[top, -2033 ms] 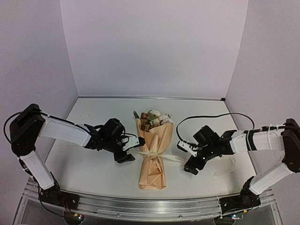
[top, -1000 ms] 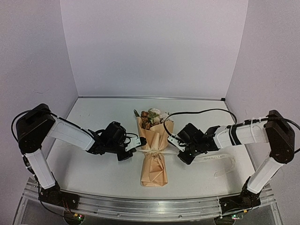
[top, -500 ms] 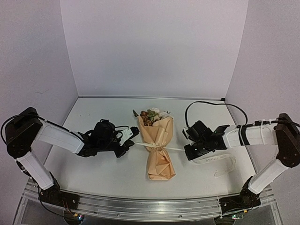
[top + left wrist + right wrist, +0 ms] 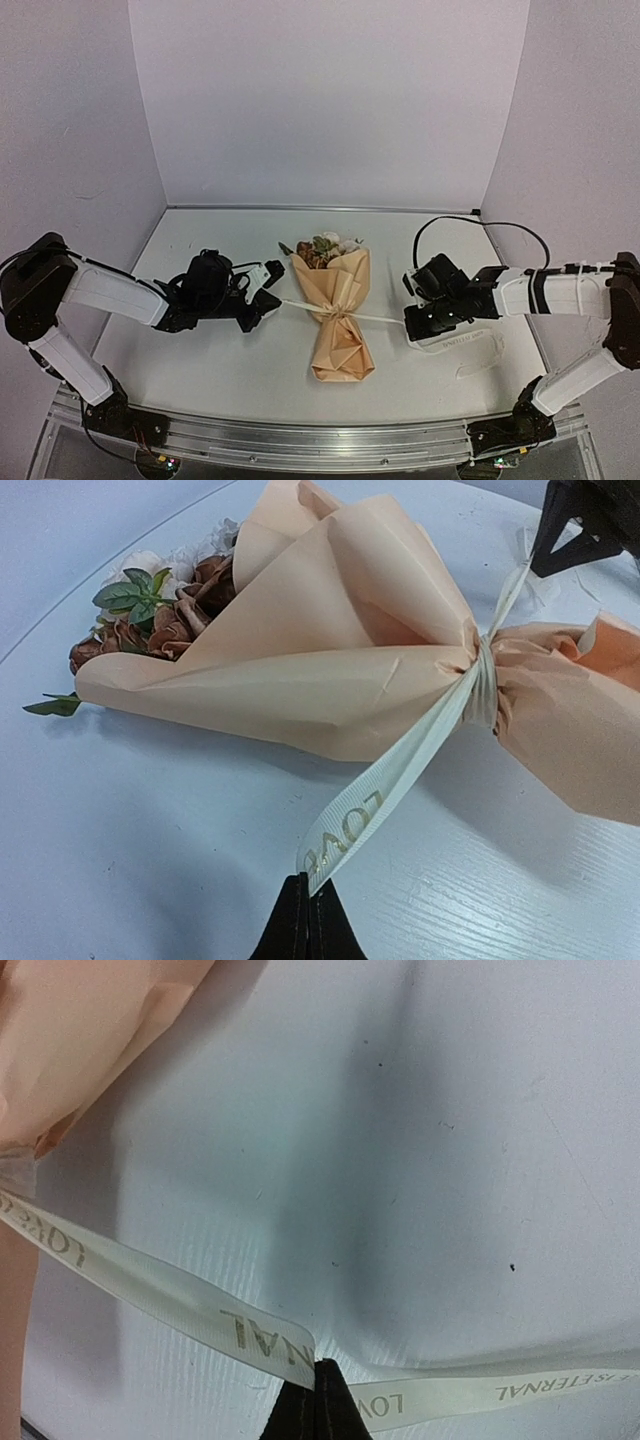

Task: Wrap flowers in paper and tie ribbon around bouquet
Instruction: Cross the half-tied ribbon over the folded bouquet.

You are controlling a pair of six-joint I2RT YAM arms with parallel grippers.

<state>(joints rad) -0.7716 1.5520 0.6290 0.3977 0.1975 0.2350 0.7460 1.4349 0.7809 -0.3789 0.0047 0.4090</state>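
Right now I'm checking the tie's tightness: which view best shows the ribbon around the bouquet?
Left wrist: the ribbon cinches the bouquet at its pinched waist, close up. Top external shows only a thin line across the cone. Right wrist shows just a lettered stretch and a paper edge.

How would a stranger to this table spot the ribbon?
Centred on the table lies the tan paper bouquet, flowers at its far end. The ribbon circles its pinched waist and stretches to the left gripper and right gripper. It is the only narrow cream strip, faintly lettered.
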